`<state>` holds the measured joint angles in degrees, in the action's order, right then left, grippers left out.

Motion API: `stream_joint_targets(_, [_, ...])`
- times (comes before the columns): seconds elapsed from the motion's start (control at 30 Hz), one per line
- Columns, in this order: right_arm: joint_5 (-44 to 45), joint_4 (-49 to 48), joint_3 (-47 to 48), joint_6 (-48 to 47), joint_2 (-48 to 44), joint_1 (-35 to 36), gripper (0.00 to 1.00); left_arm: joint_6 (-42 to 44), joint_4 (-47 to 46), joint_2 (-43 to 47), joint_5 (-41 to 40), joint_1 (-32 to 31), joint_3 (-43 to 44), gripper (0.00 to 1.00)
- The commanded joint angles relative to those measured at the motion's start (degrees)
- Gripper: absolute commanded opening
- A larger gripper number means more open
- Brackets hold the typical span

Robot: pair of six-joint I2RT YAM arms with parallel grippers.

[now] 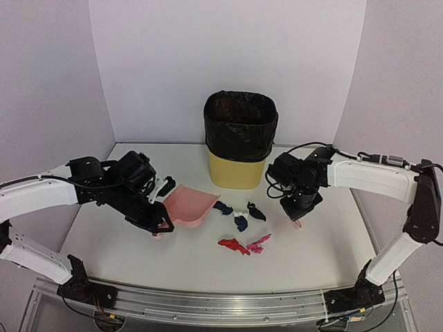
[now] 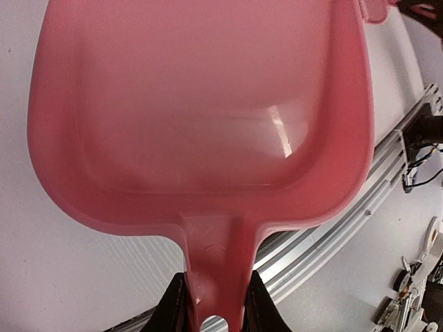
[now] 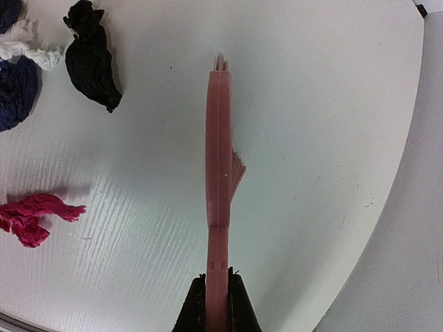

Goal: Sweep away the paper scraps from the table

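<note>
Several paper scraps lie mid-table: navy ones [image 1: 240, 223], a black one [image 1: 256, 213], a white bit [image 1: 239, 212], a red one [image 1: 233, 245] and a pink one [image 1: 259, 243]. My left gripper [image 1: 163, 225] is shut on the handle of the pink dustpan [image 1: 187, 205], whose mouth faces the scraps; the wrist view shows the empty pan [image 2: 201, 104] with the fingers [image 2: 173, 308] clamping its handle. My right gripper [image 1: 299, 214] is shut on the pink brush [image 3: 220, 173], right of the scraps. The black scrap [image 3: 90, 55] and the pink scrap [image 3: 31, 214] lie left of the brush.
A yellow bin with a black liner [image 1: 239, 138] stands at the back centre. A small black part of my left gripper shows behind the dustpan. The metal rail [image 1: 221, 304] runs along the table's front edge. White walls close in on three sides.
</note>
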<state>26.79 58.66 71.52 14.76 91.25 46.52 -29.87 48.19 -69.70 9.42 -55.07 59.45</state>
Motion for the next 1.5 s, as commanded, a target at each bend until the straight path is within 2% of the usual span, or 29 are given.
stream_joint_targets(0.0, [-2.4, -0.51, 5.4, 1.25, 6.15, -0.16, 0.0, -0.73, 5.62, -8.01, -2.2, 0.0, 0.49, 0.0])
stream_joint_targets(0.47, [-11.47, -0.18, 21.87, 3.33, 21.48, 1.12, 0.0, 15.92, 9.72, -27.94, -6.61, 1.02, 9.02, 0.0])
stream_joint_targets(0.63, [-13.73, -0.04, 27.05, 2.01, 26.2, 2.59, 0.0, 24.81, 8.9, -33.46, -7.8, 1.0, 15.11, 0.0])
stream_joint_targets(0.97, [-19.58, -0.1, 38.58, -4.68, 34.07, 7.29, 0.0, 31.0, 8.77, -42.32, -6.77, 2.75, 22.13, 0.0])
stream_joint_targets(1.2, [-24.38, -0.33, 39.83, -8.56, 33.97, 10.03, 0.0, 31.71, 6.82, -41.57, -4.77, 3.74, 22.1, 0.0])
stream_joint_targets(1.47, [-22.84, -1.03, 35.77, -10.0, 27.43, 11.6, 0.0, 31.54, 4.29, -41.71, -3.29, 3.83, 21.09, 0.0])
